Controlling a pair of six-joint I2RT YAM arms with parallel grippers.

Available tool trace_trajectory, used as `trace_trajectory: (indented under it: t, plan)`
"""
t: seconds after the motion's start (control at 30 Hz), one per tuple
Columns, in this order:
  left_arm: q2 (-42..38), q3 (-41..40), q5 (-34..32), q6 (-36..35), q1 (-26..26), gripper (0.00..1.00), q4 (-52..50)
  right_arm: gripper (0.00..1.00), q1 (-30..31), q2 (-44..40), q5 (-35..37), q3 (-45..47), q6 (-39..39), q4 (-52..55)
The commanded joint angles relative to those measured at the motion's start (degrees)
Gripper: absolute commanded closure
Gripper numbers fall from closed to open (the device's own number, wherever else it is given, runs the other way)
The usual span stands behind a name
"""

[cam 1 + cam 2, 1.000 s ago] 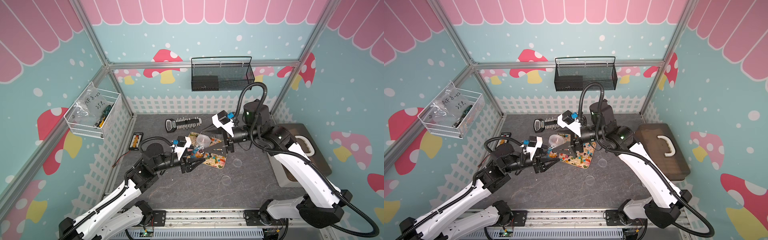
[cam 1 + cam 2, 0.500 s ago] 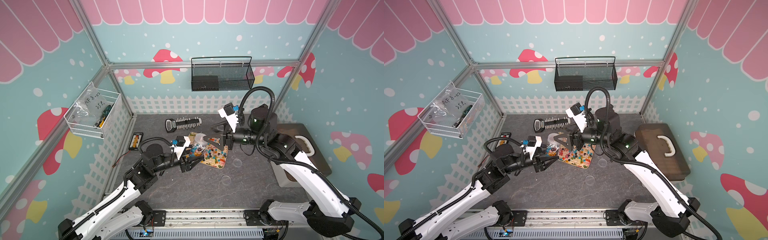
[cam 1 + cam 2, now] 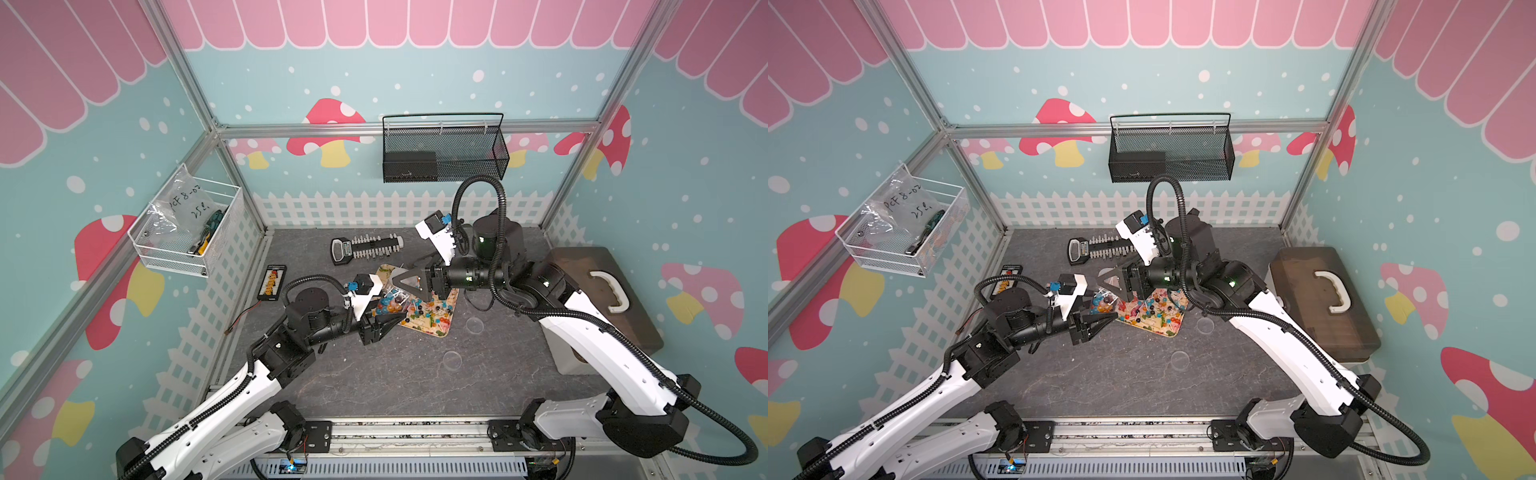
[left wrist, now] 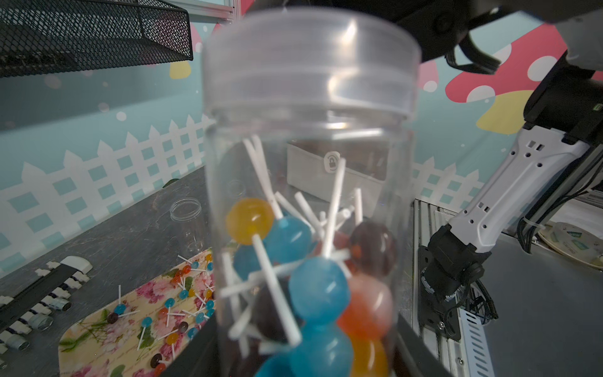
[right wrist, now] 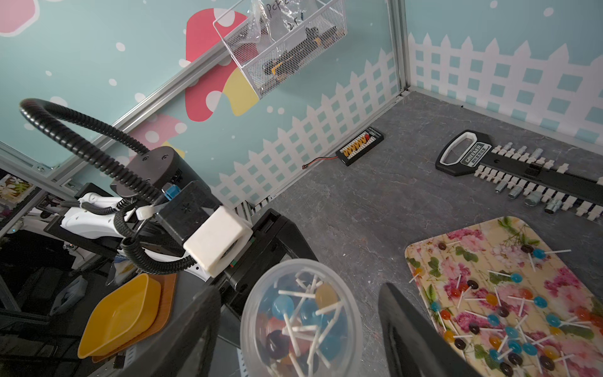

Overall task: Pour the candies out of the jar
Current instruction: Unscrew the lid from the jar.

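Candies [image 4: 318,287] are in two lots: a cluster inside the clear, lidded jar [image 4: 310,196], and many scattered over the floral tray [image 5: 421,261] on the counter [image 3: 395,374], centre frame in both top views. Your left tool [image 3: 384,324] pinches the jar at the tray's left edge. Your right tool [image 5: 298,289] stands spread, one finger either side of the jar's mouth, not pinching it.
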State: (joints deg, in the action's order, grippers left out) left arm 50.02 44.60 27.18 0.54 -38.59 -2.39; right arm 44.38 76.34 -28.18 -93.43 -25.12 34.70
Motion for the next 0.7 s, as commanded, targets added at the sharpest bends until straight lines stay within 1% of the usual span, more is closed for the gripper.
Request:
trace_trajectory:
  t: [0.0,0.1,0.27,0.43,0.67]
  plan:
    - [-0.5,1.1,-0.6,-2.0,0.3,0.41,0.0,0.25,0.5,0.5,1.1,-1.8,0.0,1.6]
    - [-0.6,1.1,-0.6,-1.9,0.3,0.41,0.0,0.27,0.8,1.0,1.0,-2.3,0.0,2.1]
    - [-0.8,0.9,-0.5,-1.8,0.3,0.41,0.4,0.33,1.3,1.7,0.9,-3.2,1.0,3.1]
    - [-1.6,0.7,-0.5,-1.5,0.3,0.41,0.3,0.45,1.4,2.2,0.5,-4.1,1.9,3.2]
    - [-2.2,0.7,-0.2,-1.1,0.2,0.41,-0.2,0.57,1.4,2.9,-0.1,-4.9,3.0,3.2]
